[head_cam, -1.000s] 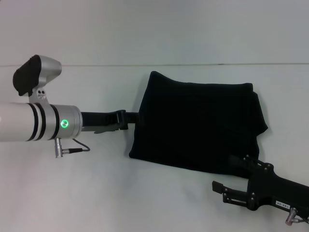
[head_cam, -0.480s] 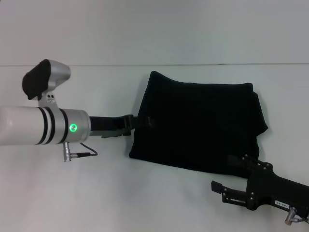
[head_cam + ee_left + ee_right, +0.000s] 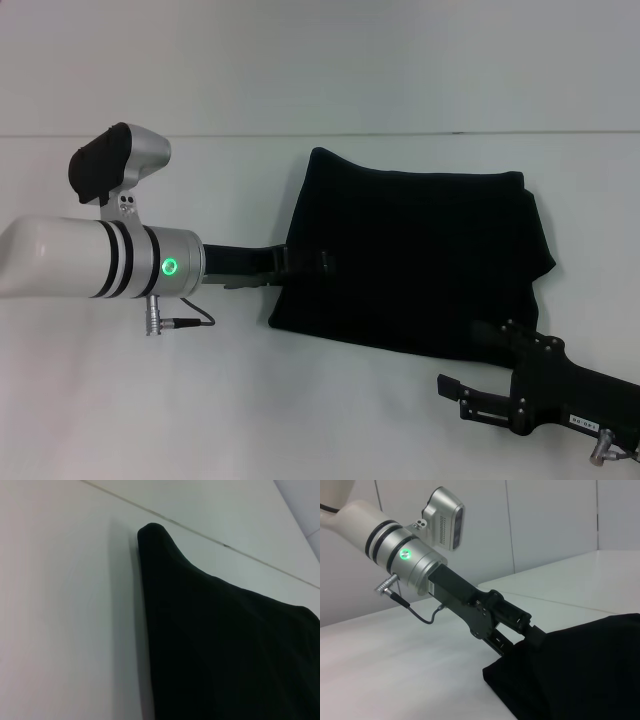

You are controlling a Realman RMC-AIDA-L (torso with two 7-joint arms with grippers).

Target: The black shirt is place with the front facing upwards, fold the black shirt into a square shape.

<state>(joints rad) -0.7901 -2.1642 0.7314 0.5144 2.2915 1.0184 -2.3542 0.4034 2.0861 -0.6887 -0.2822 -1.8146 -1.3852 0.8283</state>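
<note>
Left end effector (image 3: 322,261), on its white-and-silver arm, has pushed forward within the last second and now reaches over the left edge of the folded black cloth shirt (image 3: 415,255), which lies flat in a rough rectangle on the white tabletop (image 3: 300,400); its fingers are parted. The advance suggests a further fold or smoothing pass is being set up. Right end effector (image 3: 455,395) waits low at the shirt's near right corner, fingers apparently parted and empty.

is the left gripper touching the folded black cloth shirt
Touching. In the right wrist view the left gripper runs into the edge of the black cloth shirt, its tip buried in the fabric with no gap showing.
</note>
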